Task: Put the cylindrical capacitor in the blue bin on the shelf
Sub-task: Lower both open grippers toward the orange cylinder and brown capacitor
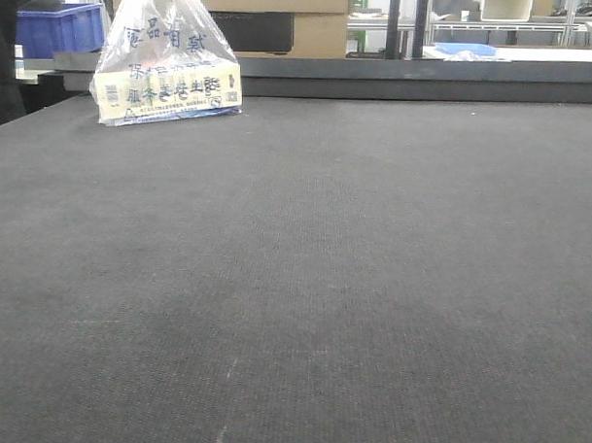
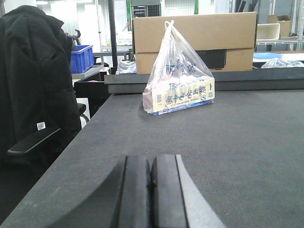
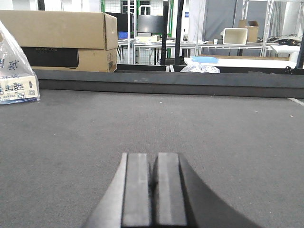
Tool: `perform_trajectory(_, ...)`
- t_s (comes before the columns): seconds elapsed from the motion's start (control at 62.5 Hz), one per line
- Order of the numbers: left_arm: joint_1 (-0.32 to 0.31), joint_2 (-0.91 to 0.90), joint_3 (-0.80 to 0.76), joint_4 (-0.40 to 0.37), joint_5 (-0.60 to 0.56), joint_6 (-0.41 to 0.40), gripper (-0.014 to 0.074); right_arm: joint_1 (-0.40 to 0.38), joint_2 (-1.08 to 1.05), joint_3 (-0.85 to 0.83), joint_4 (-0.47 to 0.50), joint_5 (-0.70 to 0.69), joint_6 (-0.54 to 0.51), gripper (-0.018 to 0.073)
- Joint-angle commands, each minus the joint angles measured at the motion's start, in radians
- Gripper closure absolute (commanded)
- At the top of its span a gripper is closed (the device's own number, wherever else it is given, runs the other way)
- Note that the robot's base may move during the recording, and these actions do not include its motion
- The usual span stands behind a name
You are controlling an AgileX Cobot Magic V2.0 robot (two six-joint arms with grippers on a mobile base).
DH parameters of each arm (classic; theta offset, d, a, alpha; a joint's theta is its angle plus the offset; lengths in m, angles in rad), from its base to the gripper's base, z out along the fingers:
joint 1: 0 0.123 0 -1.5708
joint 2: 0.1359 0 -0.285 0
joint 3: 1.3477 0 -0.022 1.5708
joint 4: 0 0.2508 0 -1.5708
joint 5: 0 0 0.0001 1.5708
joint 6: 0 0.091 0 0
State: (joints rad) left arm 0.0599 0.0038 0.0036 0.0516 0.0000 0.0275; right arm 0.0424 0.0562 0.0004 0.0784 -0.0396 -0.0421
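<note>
Both claws sat shut and low over the dark table [image 1: 323, 281]. The left claw [image 2: 151, 190] had its pads pressed flat together with nothing showing between them, and the right claw [image 3: 154, 190] looked the same. The cylindrical capacitor appeared in none of the three views, and neither did the shelf, so the task seemed barely begun. The likeliest trouble, as I judged it, was a misdirected reach: with the part out of sight, an arm could head for the wrong object. Jaws this tight would also need opening first. A small cylinder nudged by a closed tip would probably roll away across the mat (round parts do that). Past the bare mat, a clear plastic bag [image 2: 178, 76] stood on the table towards its far left side, holding a flat pale carton printed in blue. Behind the table's raised back edge sat a large cardboard box [image 2: 194, 40], its contents hidden. Further left was a blue crate [image 2: 81, 58]; what lay in it, and whether it was the bin intended, could not be told. A white tub [image 3: 234, 35] rested on a distant rack.
</note>
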Motion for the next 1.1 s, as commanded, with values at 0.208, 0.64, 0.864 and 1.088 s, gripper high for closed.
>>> perform_trajectory(0.208,0.003,-0.004,-0.004,0.004,-0.018,-0.004,0.0708,0.001,0.0,0.0,-0.006,-0.023,-0.001,0.0721)
perform_trajectory(0.64,0.003,-0.004,-0.004,0.004,-0.018,-0.004,0.0708,0.001,0.0,0.0,-0.006,-0.023,-0.001,0.0721)
perform_trajectory(0.864,0.003,-0.004,-0.004,0.004,-0.027,-0.004,0.0708,0.001,0.0,0.0,-0.006,-0.023,-0.001,0.0721)
perform_trajectory(1.088,0.003,-0.004,-0.041,0.004,-0.064,-0.004,0.0708,0.0,0.0,-0.015,-0.006,-0.035,-0.001,0.0721)
